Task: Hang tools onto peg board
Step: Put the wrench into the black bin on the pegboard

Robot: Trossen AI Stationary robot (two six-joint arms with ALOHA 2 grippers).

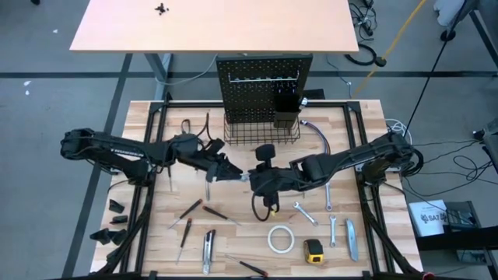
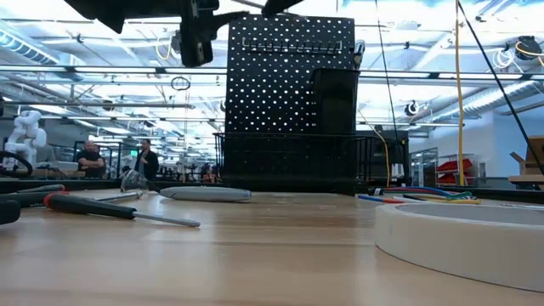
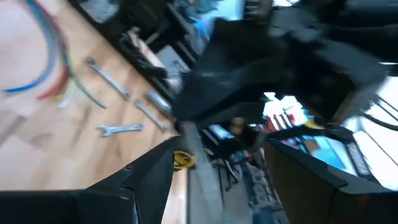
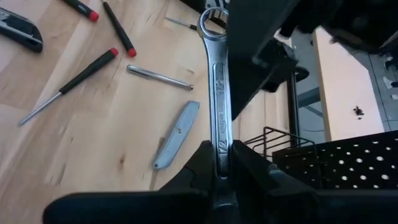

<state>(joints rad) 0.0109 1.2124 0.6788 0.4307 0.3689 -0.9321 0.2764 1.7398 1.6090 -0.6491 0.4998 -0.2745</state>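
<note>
Where the high view looks down, a pale slatted wooden table (image 1: 156, 124) carries the work, with a plain peach tabletop (image 1: 218, 27) beyond it and grey floor with loose cables around. The peg board (image 1: 263, 85) stands upright at the table's far edge, a wire basket (image 1: 261, 134) at its foot. The left gripper (image 1: 227, 169) and the right gripper (image 1: 253, 179) meet near the table's middle, in front of the basket. Tools lie along the near half: screwdrivers (image 1: 189, 208), a white tape roll (image 1: 280, 239), a yellow tape measure (image 1: 313, 250), small wrenches (image 1: 305, 213) and a utility knife (image 1: 352, 239).

In the low view the table surface runs level to the board (image 2: 289, 93); a black-handled screwdriver (image 2: 119, 212) with a red end lies at left and the tape roll (image 2: 463, 238) looms at right. Behind is a large hall with ceiling beams, where two people (image 2: 117, 159) stand far off.

In the left wrist view the left gripper's dark fingers (image 3: 143, 186) stand apart, a grey bar between them; whether it touches them cannot be told. Coloured wires (image 3: 43, 68) and wrenches (image 3: 118, 129) lie on the wood.

In the right wrist view the right gripper (image 4: 221, 165) is clamped on a silver wrench (image 4: 219, 81), raised above the table. Stamped marking on its shank reads 1/2. A grey knife (image 4: 177, 134) lies below.
</note>
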